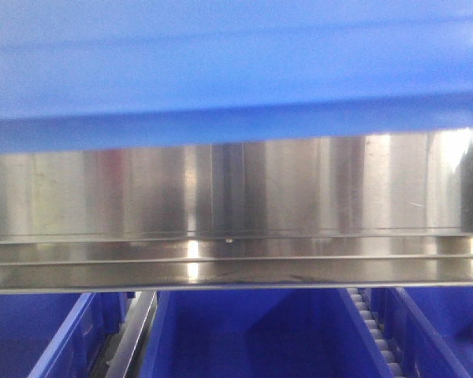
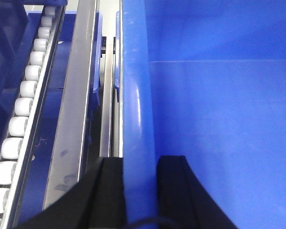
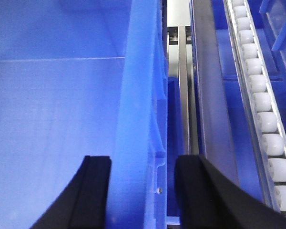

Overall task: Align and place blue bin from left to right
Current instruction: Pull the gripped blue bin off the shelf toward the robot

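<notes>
Two walls of the blue bin are pinched: left gripper and right gripper each close jaws across one at 6 o'clock. Frontally it spans 12 o'clock, above a steel rail.

From my end the blue bin is smooth, glossy plastic, and its rim catches a soft highlight. The shelf rail is brushed stainless, streaky and reflective, with a few smudges. The rollers look like white semi-gloss plastic. The fingers on the left gripper and right gripper are plain matt black.
</notes>
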Available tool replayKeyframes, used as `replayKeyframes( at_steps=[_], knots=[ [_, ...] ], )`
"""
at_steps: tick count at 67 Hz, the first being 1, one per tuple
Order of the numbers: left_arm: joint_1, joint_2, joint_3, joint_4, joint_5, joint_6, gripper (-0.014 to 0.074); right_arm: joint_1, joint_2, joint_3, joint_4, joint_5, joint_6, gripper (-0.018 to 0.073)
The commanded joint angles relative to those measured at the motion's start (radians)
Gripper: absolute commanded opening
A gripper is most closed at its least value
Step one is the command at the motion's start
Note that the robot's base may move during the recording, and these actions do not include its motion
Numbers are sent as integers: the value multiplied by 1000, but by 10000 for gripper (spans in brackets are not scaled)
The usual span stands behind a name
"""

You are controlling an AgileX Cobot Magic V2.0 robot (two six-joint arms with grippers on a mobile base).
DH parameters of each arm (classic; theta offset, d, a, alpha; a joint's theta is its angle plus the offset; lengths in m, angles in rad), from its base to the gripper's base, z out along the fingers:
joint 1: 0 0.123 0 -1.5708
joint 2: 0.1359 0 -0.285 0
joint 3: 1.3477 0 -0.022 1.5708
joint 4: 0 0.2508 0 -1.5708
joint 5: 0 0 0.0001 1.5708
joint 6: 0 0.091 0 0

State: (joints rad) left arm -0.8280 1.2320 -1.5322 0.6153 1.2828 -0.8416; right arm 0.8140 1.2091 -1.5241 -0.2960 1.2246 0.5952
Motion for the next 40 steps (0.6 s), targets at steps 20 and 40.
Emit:
replayKeyframes(
  at_steps=[20,40],
  knots=[
    [-15,-20,-10,-18,-62,4,-111,-2,-13,-9,-48,-96,43,-70],
    [-15,-20,-10,0,-62,4,-111,-2,-13,-9,-48,-109,43,-70]
  ],
)
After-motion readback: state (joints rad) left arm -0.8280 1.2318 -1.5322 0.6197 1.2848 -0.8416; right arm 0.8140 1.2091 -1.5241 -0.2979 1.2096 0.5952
